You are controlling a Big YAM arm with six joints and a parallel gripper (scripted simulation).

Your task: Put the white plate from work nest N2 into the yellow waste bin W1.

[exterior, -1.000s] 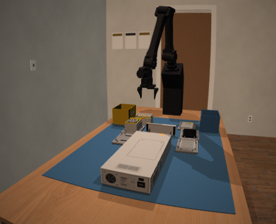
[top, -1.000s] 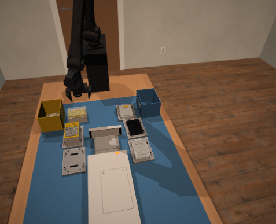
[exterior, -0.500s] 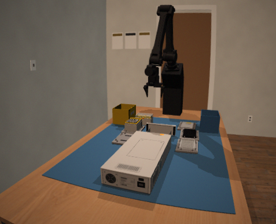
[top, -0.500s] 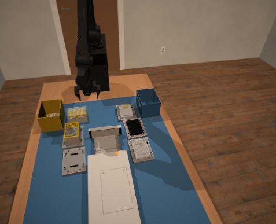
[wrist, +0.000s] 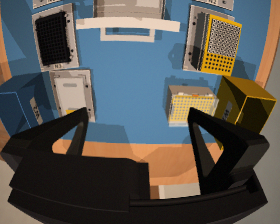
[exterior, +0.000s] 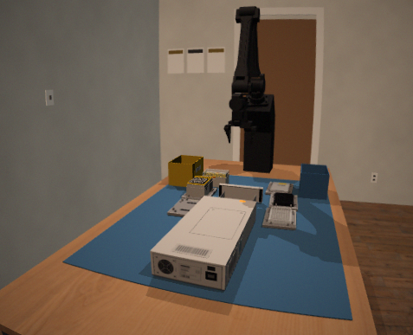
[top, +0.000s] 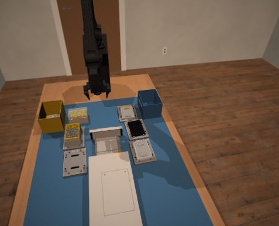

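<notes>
The yellow waste bin W1 [top: 51, 114] stands upright at the mat's back left corner, seen also in the exterior view [exterior: 185, 170] and the wrist view [wrist: 246, 100]. My gripper [top: 97, 96] [exterior: 230, 132] hangs open and empty, high above the back edge of the mat, between the two bins. Its fingers point down, far from the plate.
A black plate [top: 136, 128] and a pale lidded plate [top: 127, 111] sit in the nests behind the white one. A blue bin [top: 150, 103] stands back right. A yellow tip box [top: 78, 114], a yellow rack [top: 72, 131], a slotted nest [top: 75, 162] and a white instrument [top: 114, 185] fill the middle.
</notes>
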